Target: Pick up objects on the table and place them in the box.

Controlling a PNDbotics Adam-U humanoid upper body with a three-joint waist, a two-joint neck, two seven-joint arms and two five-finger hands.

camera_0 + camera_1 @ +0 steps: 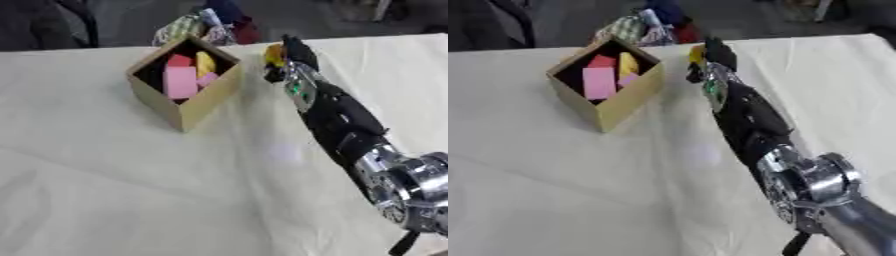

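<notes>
The silver elbow joint of the right arm [411, 187] sits closest to the camera at the lower right, and the black forearm runs up and away from it across the cream-covered surface [105, 190]. At its far end the right hand [293, 56] curls its fingers round a small yellow object [275, 54], holding it near the surface's far edge, just right of the box [206, 102]. Its long axis cannot be made out. One wooden box stands with a corner toward the camera; inside it lie four pieces: a large pink block [180, 81] with its length running away from the camera, a red piece [179, 61], a yellow piece [205, 63] and a small pink piece [208, 78]. The left hand is out of sight.
</notes>
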